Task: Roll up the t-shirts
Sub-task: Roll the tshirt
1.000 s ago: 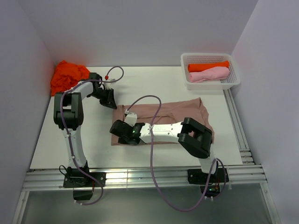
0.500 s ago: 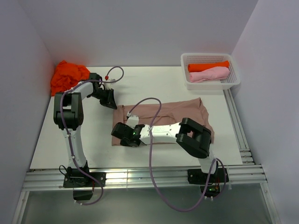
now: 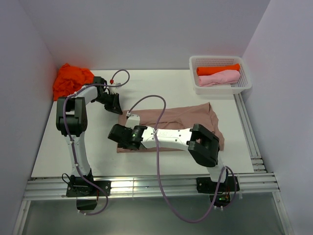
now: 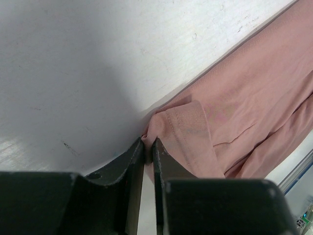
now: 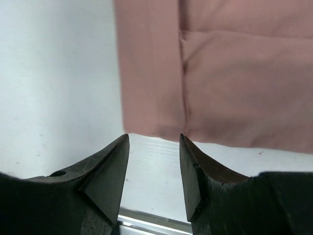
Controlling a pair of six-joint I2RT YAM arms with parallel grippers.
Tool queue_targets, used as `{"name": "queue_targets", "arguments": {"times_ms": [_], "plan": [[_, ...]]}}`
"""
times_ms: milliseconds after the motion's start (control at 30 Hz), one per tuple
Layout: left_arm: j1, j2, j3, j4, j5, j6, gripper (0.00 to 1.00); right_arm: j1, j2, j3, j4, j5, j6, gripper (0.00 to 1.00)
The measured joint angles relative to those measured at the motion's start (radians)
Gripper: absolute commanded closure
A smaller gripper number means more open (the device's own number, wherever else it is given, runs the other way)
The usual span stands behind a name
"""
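Here the left gripper point(image 4: 148, 145) is clenched on the far-left corner of the dusty pink t-shirt point(image 4: 254, 88), which lies flat on the white table point(image 4: 73, 73). The right gripper point(image 5: 154, 147), moderately parted, holds nothing above its near-left edge. An orange t-shirt heap point(image 3: 71, 79) lies far left.

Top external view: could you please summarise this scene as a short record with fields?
Spread shirt: dusty pinkish-brown cloth t-shirt, flat, unrolled
Left jaws: shut on its far-left corner
Right jaws: open, by its near-left corner
Basket: white plastic mesh basket, holds rolled orange t-shirt and rolled light pink t-shirt
Pile: crumpled orange cloth, far-left corner
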Motion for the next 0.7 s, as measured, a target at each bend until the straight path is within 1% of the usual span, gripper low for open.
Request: {"name": "queue_targets", "arguments": {"times_ms": [133,300,500,700], "plan": [[0.0,0.0,0.0,0.0,0.0,0.0,0.82,0.001,0.035,0.129,-0.055,0.021,-0.025,0.46],[0.0,0.0,-0.002,0.003,0.0,0.0,0.81,-0.011,0.131,0.282,-0.06,0.02,-0.061,0.46],[0.0,0.0,-0.004,0.006,0.0,0.0,0.81,-0.026,0.243,0.341,-0.072,0.0,-0.074,0.46],[0.0,0.0,-0.006,0.009,0.003,0.0,0.81,-0.027,0.316,0.36,-0.109,-0.015,-0.068,0.46]]}}
